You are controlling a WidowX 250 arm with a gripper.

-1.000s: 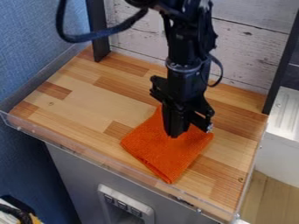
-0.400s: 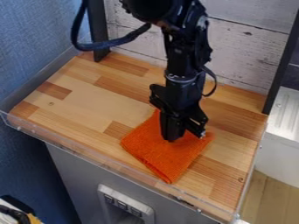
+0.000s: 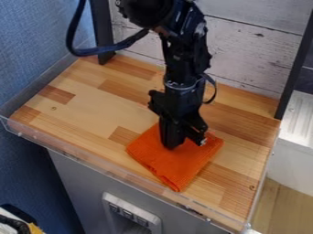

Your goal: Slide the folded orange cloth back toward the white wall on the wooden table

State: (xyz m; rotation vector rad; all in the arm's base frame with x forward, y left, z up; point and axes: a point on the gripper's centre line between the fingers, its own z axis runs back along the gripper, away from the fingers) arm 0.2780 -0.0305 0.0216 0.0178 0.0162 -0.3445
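Wood worktop (image 3: 98, 105) carries the whole job. Black arm (image 3: 180, 59) comes in over the back, pointing down. Orange cloth (image 3: 174, 167) lies on the worktop, right of middle, spread low with one corner toward the front edge. Progress, my read: the reach to the cloth looks done; any lift, shift or fold is left, cloth not off the wood. Gripper (image 3: 185, 144) is down over the cloth's rear part, most of the cloth in front of its tips. It's nearly closed; can't tell if it has a grip.

1 orange cloth (image 3: 176, 169) | 1 gripper (image 3: 172, 145) | 1 tabletop (image 3: 98, 107) | 2 black posts (image 3: 103, 34)
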